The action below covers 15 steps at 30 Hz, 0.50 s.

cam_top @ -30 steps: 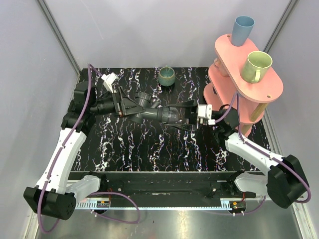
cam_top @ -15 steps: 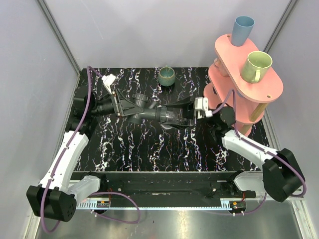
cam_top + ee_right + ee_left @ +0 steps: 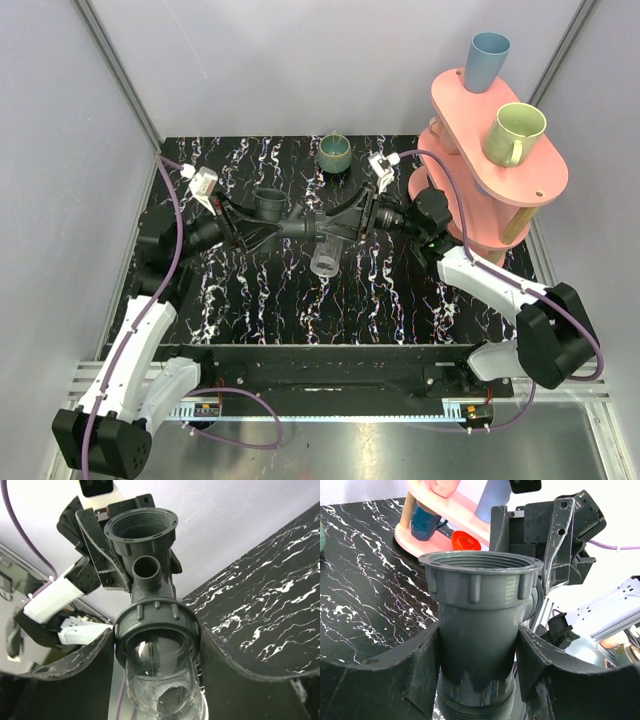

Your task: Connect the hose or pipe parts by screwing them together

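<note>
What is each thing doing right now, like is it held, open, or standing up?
grey pipe fitting, gripped from both sides, top mouth open.
clear connector, seated in the fitting's collar; how tight, cannot tell.
left pincer, closed on the fitting's body.
right pincer, closed at the clear connector's collar.
green cup, upright on the table.
blue cup, upright on the pink rack.

With the grey elbow fitting bridging my left end effector and right end effector mid-surface, open room lies over the near part of the surface, while the green cup stands just behind and the pink rack walls off the right.
</note>
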Tool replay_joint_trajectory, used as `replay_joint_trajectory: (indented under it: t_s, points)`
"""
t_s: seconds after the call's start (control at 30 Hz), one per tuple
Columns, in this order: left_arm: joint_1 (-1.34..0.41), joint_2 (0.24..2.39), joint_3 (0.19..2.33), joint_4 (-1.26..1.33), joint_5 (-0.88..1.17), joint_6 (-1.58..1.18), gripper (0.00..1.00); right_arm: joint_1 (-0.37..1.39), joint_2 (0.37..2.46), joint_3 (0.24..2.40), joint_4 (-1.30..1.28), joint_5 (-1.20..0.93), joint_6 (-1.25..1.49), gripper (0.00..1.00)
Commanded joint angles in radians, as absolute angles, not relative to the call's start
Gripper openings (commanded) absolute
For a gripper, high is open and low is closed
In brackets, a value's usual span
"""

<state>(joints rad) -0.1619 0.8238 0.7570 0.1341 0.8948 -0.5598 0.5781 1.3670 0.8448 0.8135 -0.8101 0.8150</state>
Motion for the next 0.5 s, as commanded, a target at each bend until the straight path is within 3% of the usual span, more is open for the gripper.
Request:
replay_joint_trajectory:
  t_s: [0.0, 0.07, 0.1, 0.27, 0.47]
  points:
    - [-0.193, 0.863, 0.801, 0.125, 0.893, -0.451, 0.00, 0.566, 1.338, 0.945, 0.651, -0.623, 0.936, 0.72]
    - [-0.192, 0.874, 0.833, 0.082, 0.870, -0.459, 0.00, 0.569, 1.296, 0.982, 0.524, -0.617, 0.791, 0.85]
    - [-0.192, 0.880, 0.845, 0.037, 0.849, -0.474, 0.00, 0.568, 1.283, 1.008, 0.421, -0.601, 0.734, 0.99]
    - [-0.187, 0.891, 0.897, -0.021, 0.845, -0.566, 0.00, 0.568, 1.169, 0.986, 0.354, -0.551, 0.340, 1.00]
    - [-0.186, 0.972, 1.044, -0.274, 0.850, -0.644, 0.00, 0.569, 1.043, 0.807, 0.524, -0.817, -0.289, 1.00]
